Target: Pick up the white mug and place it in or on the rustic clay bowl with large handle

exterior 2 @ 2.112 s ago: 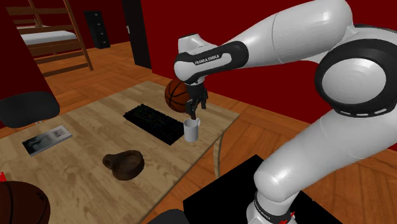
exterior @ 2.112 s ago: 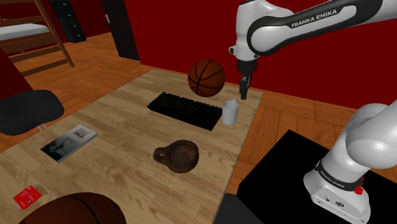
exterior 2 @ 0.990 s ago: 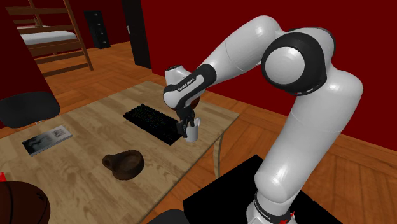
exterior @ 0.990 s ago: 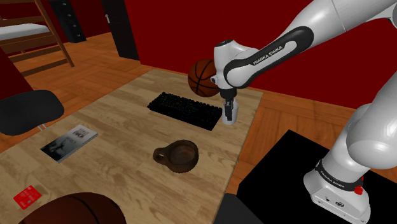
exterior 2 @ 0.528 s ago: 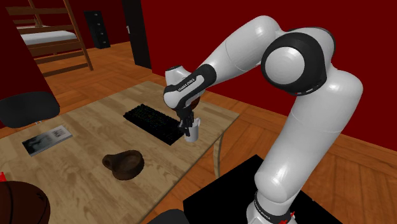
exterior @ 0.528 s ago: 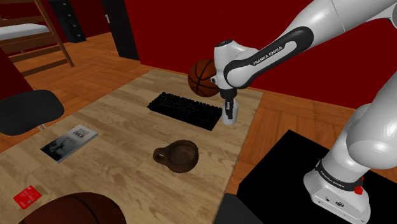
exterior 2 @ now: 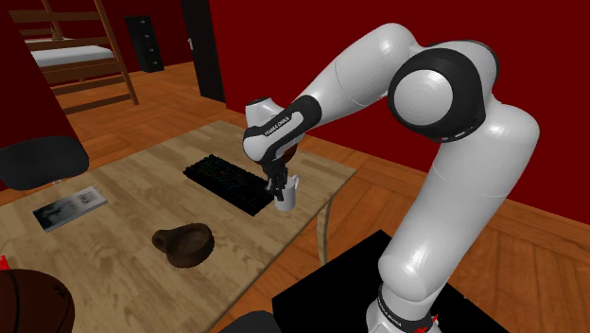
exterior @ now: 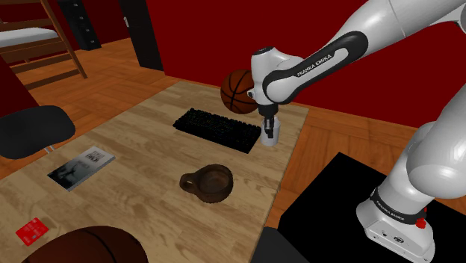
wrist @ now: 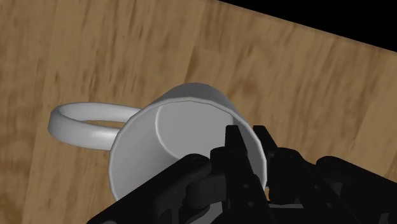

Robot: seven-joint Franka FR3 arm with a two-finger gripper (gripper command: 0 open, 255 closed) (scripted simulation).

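The white mug (exterior: pixel 272 134) stands on the wooden table (exterior: pixel 149 149) near its far right corner, beside the keyboard's end. My gripper (exterior: pixel 269 124) comes down onto it from above and is shut on its rim. In the wrist view the two black fingertips (wrist: pixel 234 137) pinch the mug's wall (wrist: pixel 178 133), one inside and one outside; the handle (wrist: pixel 83 121) sticks out on the side away from the fingers. The brown clay bowl (exterior: pixel 211 183) with its big handle sits nearer the front of the table, well apart from the mug. From the second exterior view: mug (exterior 2: pixel 288 196), gripper (exterior 2: pixel 278 189), bowl (exterior 2: pixel 186 244).
A black keyboard (exterior: pixel 216 128) lies just left of the mug and a basketball (exterior: pixel 242 90) rests behind it. A magazine (exterior: pixel 81 166), a red card (exterior: pixel 31 230) and a second ball (exterior: pixel 82 246) occupy the near left. A black chair (exterior: pixel 30 131) stands at the table's left edge.
The arm dropped from above the mug to its rim, then held still. Over the last second the fingers closed on the mug's wall.
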